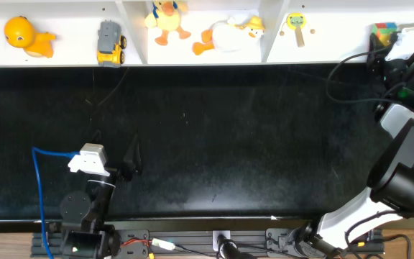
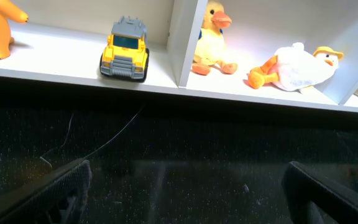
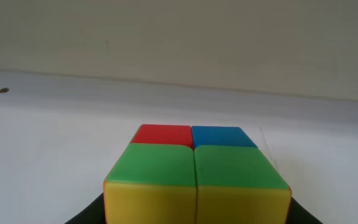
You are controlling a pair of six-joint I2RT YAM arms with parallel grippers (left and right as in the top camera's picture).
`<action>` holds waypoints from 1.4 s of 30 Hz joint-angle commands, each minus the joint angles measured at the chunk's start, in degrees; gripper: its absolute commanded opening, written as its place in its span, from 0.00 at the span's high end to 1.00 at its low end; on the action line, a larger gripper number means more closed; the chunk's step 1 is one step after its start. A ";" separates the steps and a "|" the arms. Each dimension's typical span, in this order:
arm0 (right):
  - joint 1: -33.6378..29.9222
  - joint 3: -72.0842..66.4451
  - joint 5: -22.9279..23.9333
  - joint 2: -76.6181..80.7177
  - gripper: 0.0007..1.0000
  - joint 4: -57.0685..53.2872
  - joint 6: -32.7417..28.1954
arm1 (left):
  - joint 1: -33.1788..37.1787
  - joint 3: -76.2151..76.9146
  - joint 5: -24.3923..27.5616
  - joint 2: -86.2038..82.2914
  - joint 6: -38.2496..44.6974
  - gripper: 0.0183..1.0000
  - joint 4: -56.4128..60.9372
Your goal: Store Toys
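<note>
the right tool (image 3: 194,214) pinched the coloured cube (image 3: 194,171) over the shelf (image 3: 48,134), and let go too near the edge, it might have fallen to the table (image 1: 228,129).

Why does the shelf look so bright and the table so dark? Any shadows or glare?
Top view: the white shelf is brightly lit, nearly washed out, while the black table stays dark with faint streaks. Left wrist view: the yellow truck casts a small dark shadow beneath itself. Right wrist view: the colored cube sits in even light, without glare.
</note>
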 commanded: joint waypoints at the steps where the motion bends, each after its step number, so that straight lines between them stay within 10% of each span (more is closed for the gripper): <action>1: -0.04 0.20 -0.81 0.92 0.86 1.07 0.74 | -0.52 -0.42 0.76 -0.68 -1.03 0.00 0.24; 12: -0.02 0.20 -1.51 0.92 0.48 1.09 7.21 | -0.52 -0.42 0.76 -0.68 -1.03 0.00 0.26; 15: -0.02 0.20 -1.51 0.90 0.00 1.05 9.38 | -0.52 -0.42 0.76 -0.68 -1.03 0.00 0.26; 27: 0.20 0.20 -0.70 -4.96 0.00 -4.63 15.06 | -0.52 -0.42 0.76 -0.68 -1.03 0.00 0.26; 42: 1.53 0.20 18.49 -34.45 0.01 -49.81 13.62 | -0.52 -0.42 0.76 -0.68 -1.03 0.00 0.26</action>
